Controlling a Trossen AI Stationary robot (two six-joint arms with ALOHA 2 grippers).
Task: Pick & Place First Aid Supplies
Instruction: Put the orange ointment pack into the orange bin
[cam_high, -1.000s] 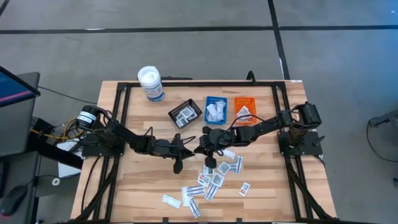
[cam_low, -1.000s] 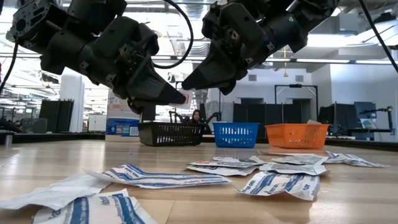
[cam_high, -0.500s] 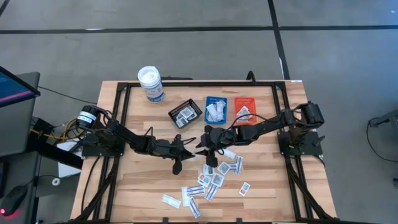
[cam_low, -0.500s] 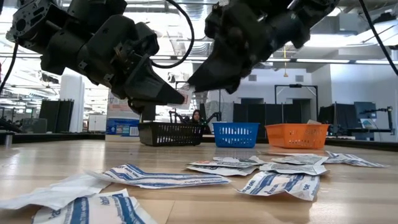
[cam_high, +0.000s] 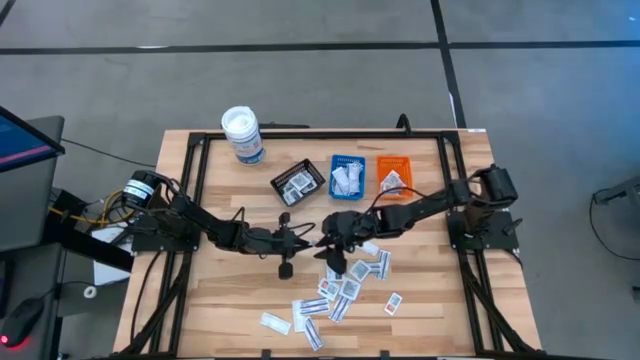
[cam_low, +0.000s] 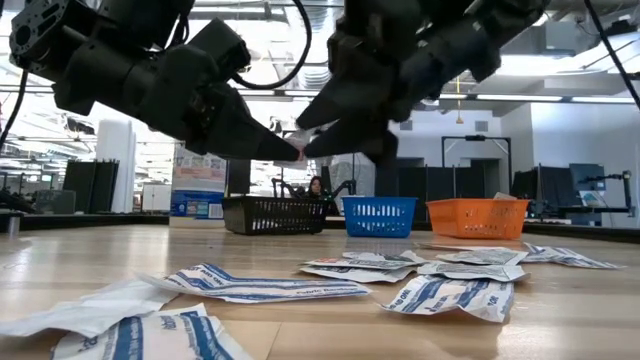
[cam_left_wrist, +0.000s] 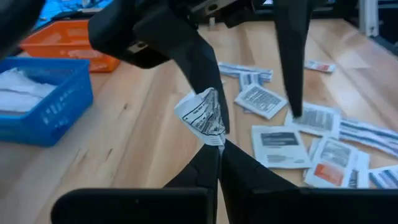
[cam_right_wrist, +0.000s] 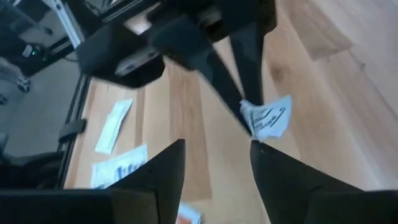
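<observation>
**Left wrist view: one packet held up between the two arms**

Left wrist view shows you a small white packet (cam_left_wrist: 202, 116) up in the air, over the wood table (cam_high: 220, 285). The left gripper (cam_left_wrist: 217, 151) has its two fingers pinched shut on the bottom edge of it. The right gripper (cam_right_wrist: 214, 146) has its fingers spread wide, and the packet sits just past them. So only the left one has hold of it.

A second ago the two grippers were already close together. Now the right arm has shifted a little, and in the low view their tips nearly meet at the packet. You may be about to pass it from one to the other.

The rest of the first aid supplies (cam_high: 345, 285) lie in a loose pile near the front of the table. The black tray (cam_high: 298, 183), blue tray (cam_high: 347, 177) and orange tray (cam_high: 394, 176) at the back each hold a few already. Most of the job is left.
</observation>
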